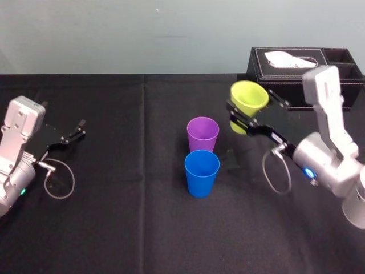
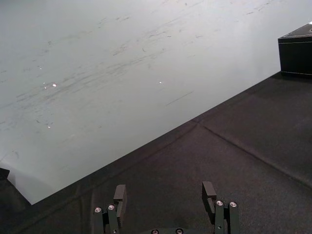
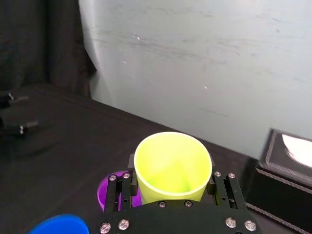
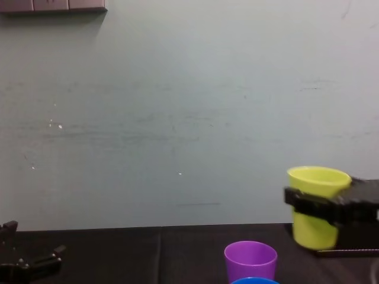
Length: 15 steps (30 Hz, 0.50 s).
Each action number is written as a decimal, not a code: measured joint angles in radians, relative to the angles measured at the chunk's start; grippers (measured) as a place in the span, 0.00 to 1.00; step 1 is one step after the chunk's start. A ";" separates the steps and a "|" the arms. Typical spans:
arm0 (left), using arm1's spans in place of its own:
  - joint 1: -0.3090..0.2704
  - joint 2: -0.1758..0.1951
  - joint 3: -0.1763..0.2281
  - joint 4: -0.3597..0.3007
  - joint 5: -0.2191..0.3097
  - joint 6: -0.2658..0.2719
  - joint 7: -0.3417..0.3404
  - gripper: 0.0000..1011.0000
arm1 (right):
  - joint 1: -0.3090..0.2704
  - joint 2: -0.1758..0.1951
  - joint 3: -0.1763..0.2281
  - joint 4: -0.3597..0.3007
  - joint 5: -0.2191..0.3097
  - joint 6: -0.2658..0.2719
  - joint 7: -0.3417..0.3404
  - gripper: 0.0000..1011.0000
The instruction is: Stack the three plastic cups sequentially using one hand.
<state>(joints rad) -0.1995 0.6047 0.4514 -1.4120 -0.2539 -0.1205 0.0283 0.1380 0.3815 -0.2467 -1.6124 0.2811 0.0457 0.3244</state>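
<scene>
While your right claw [image 1: 251, 112] grips the yellow-green cup [image 1: 249, 98] upright above the table [image 1: 114, 228], the purple cup [image 1: 202, 134] stands mouth-up, lower and to its left, with the blue cup [image 1: 201, 173] just in front. Your left claw [image 1: 71, 136] sits open, well apart.

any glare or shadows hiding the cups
Head view: even light, no glare on the purple cup or blue cup; the black fingers of the right hand gripping the yellow-green cup and of the idle left hand blend into the black cloth. Right wrist view: soft shade inside that cup. Chest view: bright specks on the wall.
</scene>
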 joint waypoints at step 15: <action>0.000 0.000 0.000 0.000 0.000 0.000 0.000 1.00 | 0.152 -0.076 -0.099 0.111 0.000 0.017 0.049 0.73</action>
<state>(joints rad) -0.1995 0.6047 0.4514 -1.4120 -0.2539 -0.1205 0.0283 0.2896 0.3057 -0.3455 -1.5013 0.2813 0.0628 0.3735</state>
